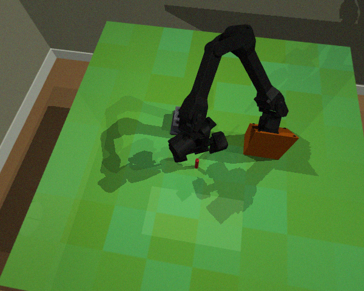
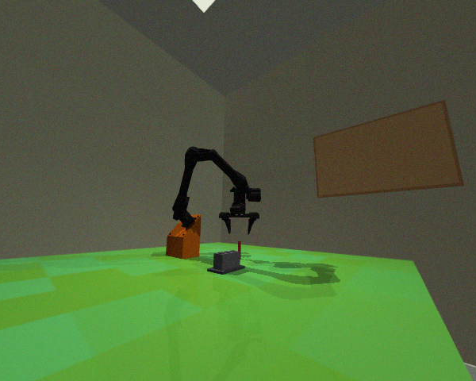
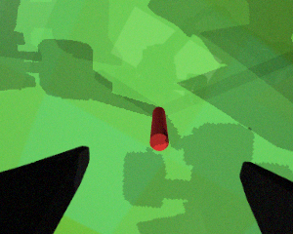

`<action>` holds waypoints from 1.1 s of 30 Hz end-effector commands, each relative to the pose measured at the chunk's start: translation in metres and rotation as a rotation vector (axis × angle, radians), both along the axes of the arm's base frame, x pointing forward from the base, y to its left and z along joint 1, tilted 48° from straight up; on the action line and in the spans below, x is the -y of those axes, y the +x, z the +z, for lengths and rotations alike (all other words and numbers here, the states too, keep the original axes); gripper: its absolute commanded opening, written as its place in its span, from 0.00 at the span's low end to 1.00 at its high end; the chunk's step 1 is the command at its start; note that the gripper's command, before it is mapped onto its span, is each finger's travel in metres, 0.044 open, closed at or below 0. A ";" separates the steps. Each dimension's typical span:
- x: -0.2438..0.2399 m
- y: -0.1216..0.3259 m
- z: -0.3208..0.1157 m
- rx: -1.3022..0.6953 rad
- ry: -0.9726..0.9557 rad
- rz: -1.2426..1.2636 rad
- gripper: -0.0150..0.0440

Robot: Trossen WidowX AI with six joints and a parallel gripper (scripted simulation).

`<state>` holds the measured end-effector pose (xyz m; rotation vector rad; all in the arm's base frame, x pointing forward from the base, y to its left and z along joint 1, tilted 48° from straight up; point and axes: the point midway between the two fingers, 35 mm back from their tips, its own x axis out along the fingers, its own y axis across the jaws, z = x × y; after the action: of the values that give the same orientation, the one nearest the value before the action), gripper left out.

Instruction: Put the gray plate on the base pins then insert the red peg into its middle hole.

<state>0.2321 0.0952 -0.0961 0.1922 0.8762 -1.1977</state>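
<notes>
The gray plate (image 2: 227, 261) (image 1: 176, 116) sits level on the dark base (image 2: 216, 271), with no gap visible between them in the exterior view. In the top view the arm partly hides both. The red peg (image 1: 196, 163) (image 2: 239, 248) (image 3: 159, 128) stands upright on the table, apart from the plate. My gripper (image 2: 239, 232) (image 3: 165, 162) is open and empty, pointing down above the peg. In the wrist view the peg is between the two fingers sideways and a little higher in the picture than the fingertips.
The arm's orange mount (image 1: 268, 144) (image 2: 184, 241) stands on the green table (image 1: 263, 266) (image 2: 119, 328), to the right of the peg in the top view. The arm arches over from it. A brown board (image 2: 385, 152) hangs on the wall.
</notes>
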 end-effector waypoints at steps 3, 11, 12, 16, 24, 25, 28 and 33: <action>0.010 0.002 -0.013 0.000 -0.004 0.008 1.00; 0.015 0.003 -0.018 0.000 -0.004 0.008 1.00; 0.016 0.003 -0.019 0.000 -0.004 0.008 1.00; 0.021 0.004 -0.024 0.000 -0.004 0.008 1.00; 0.030 0.005 -0.033 0.000 -0.004 0.009 1.00; 0.031 0.006 -0.034 0.000 -0.004 0.009 1.00; 0.035 0.006 -0.037 0.000 -0.004 0.009 1.00; 0.041 0.007 -0.042 0.000 -0.005 0.009 1.00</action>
<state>0.2413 0.0603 -0.1337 0.2003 0.8700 -1.1866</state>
